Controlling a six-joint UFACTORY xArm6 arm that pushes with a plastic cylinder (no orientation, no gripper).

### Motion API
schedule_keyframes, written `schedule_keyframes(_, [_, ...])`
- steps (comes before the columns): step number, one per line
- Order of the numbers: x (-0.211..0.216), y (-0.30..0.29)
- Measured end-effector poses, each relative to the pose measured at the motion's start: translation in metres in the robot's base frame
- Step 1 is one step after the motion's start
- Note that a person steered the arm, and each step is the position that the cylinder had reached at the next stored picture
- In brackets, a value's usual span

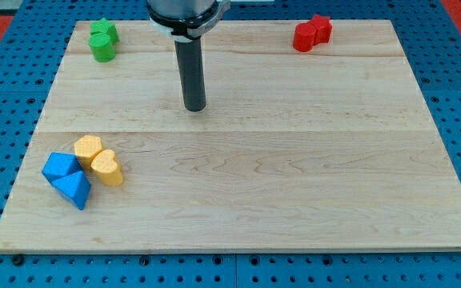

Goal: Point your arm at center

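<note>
Centering is under way: my tip (195,108) stands on the counter (294,200) up and left of its middle, far from every block. No jaws show. Next, we probably slide down-right.

Dark cylindrical rod (194,76) under a black, white-banded round mount (186,16).

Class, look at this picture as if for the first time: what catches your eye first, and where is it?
The dark rod stands out, its tip on the bare wooden board above the middle, touching no block. Green blocks sit at the view's top left, red blocks top right, and yellow blocks beside blue blocks at the lower left.
</note>
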State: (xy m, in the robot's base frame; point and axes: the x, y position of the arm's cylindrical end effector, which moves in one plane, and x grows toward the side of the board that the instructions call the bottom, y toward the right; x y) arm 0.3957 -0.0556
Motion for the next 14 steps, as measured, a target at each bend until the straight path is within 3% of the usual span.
schedule_keyframes(6, [0.000,0.022])
schedule_keyframes(8, [0.000,0.074])
schedule_keyframes(14, [0.000,0.106])
